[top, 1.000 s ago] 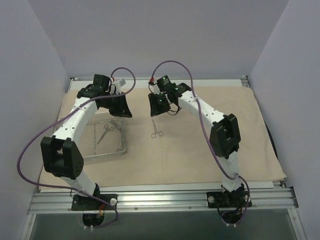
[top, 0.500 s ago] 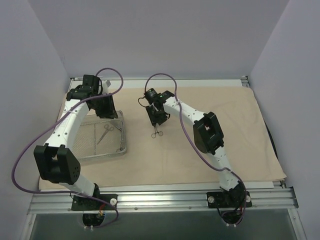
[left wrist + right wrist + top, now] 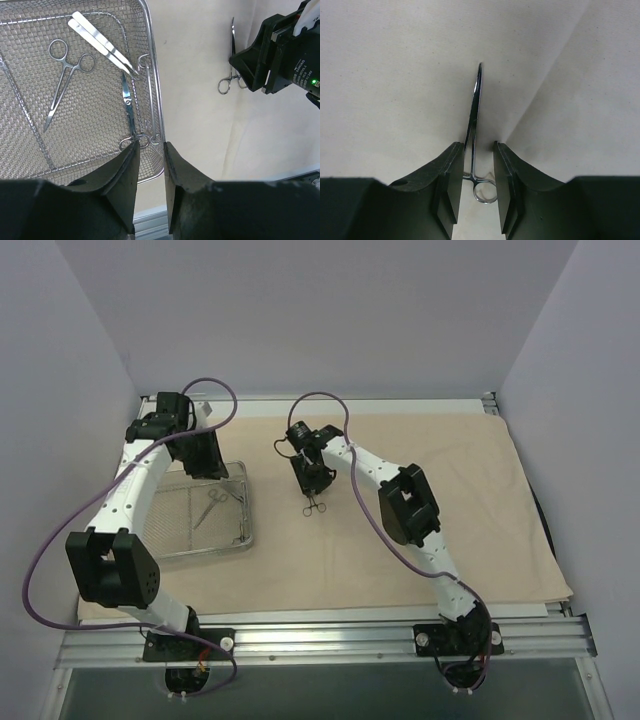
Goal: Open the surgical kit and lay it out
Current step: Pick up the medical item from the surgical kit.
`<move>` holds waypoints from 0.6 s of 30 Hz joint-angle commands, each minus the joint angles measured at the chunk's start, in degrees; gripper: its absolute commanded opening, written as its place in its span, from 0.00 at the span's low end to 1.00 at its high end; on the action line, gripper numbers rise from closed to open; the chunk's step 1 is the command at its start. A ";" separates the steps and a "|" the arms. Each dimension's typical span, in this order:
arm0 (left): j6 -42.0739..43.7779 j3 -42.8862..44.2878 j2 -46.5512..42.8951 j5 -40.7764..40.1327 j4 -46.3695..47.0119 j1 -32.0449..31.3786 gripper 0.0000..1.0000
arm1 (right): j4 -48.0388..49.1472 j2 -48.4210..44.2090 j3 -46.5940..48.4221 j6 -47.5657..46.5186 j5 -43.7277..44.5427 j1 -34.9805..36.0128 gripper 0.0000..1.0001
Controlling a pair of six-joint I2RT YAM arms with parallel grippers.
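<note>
Right tool [image 3: 474, 151] has dropped onto the clamp [image 3: 476, 100] lying mid-frame on the cloth [image 3: 450, 490], jaws slightly apart astride its shaft, not pinching | left tool [image 3: 149, 150] pulled back upper left above the tray [image 3: 151, 65], narrow gap, empty | likely a pickup or nudge; tray not yet emptied.

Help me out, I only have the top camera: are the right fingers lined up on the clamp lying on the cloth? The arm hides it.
Observer: Yes. The right wrist camera shows the right fingers either side of the clamp, its tip pointing away.
Operator: Closed on it?
Observer: Doesn't look so: there is a gap, with one ring handle showing in it.
Operator: What's in the tray?
Observer: Three tools: a second clamp, tweezers and scissors.
</note>
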 commanded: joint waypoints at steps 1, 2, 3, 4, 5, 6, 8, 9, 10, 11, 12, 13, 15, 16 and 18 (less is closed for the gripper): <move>0.65 -0.81 -1.55 1.05 -0.11 1.08 0.35 | -2.81 1.50 2.94 0.49 0.15 0.33 0.31; 0.74 -0.90 -1.73 1.14 -0.11 1.52 0.35 | -2.81 2.20 2.94 0.49 0.15 0.51 0.31; 0.83 -0.90 -1.73 1.23 -0.20 1.79 0.35 | -2.81 2.29 2.94 0.49 0.15 0.42 0.30; 1.00 -0.98 -1.82 1.32 -0.20 2.05 0.35 | -2.81 2.73 3.12 0.49 0.07 0.51 0.30; 1.18 -1.07 -1.90 1.40 -0.20 2.23 0.35 | -2.90 3.17 3.38 0.58 -0.11 0.60 0.30; 1.18 -1.16 -1.91 1.49 -0.29 2.66 0.35 | -2.90 3.43 3.47 0.58 -0.20 0.68 0.29; 1.44 -1.25 -1.73 1.58 -0.38 3.10 0.34 | -3.95 4.57 3.99 0.40 0.24 0.95 0.29; 1.62 -1.25 -1.73 1.75 -0.38 3.54 0.35 | -4.39 4.84 4.78 0.40 0.59 1.04 0.27; 1.62 -1.34 -1.73 1.84 -0.38 3.72 0.35 | -5.78 5.80 5.31 0.40 1.46 1.21 0.27; 1.62 -1.34 -1.64 1.93 -0.29 3.90 0.35 | -6.58 6.33 6.01 0.40 1.73 1.56 0.27; 1.62 -1.34 -1.64 2.19 -0.20 4.07 0.34 | -7.29 6.60 7.15 0.14 2.08 1.74 0.26; 1.62 -1.34 -1.56 2.37 -0.11 4.33 0.34 | -7.81 6.69 7.25 0.05 2.17 1.91 0.26; 1.71 -1.25 -1.38 2.63 -0.11 4.25 0.35 | -8.26 6.77 7.16 0.05 4.37 2.09 0.23; 1.71 -1.25 -1.38 2.64 -0.03 4.34 0.35 | -9.30 7.12 7.68 0.14 4.63 2.18 0.22; 1.71 -1.42 -1.12 2.72 0.15 4.34 0.35 | -10.01 7.74 8.21 -0.03 5.16 2.18 0.16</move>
